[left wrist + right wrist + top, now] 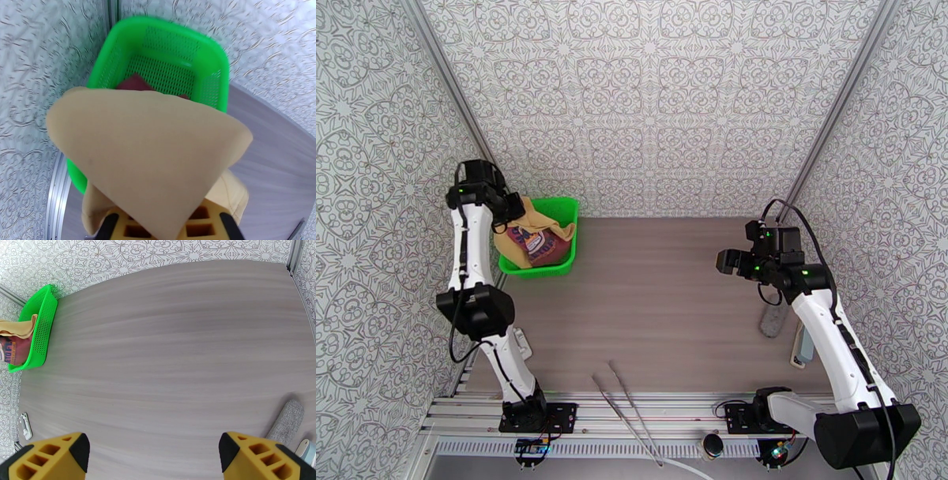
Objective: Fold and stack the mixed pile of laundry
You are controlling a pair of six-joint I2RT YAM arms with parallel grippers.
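Note:
The tan cloth [150,158] hangs lifted over the green basket [189,35], and my left gripper [168,228] is shut on its near edge. In the top view the left gripper [509,213] is at the basket's [567,207] left side, with the tan cloth [547,223] draping across it. The maroon tank top [541,246] with its front print lies in the basket under the cloth, and a corner of the tank top [136,83] peeks out. My right gripper [731,262] hovers open over the right half of the table, its fingers [47,457] wide apart with nothing between them.
The basket [37,330] stands in the far left corner against the patterned walls. Long metal tongs [624,406] lie at the table's front edge. A grey padded object [774,320] lies by the right wall. Bare wood-grain table [663,300] spreads between the arms.

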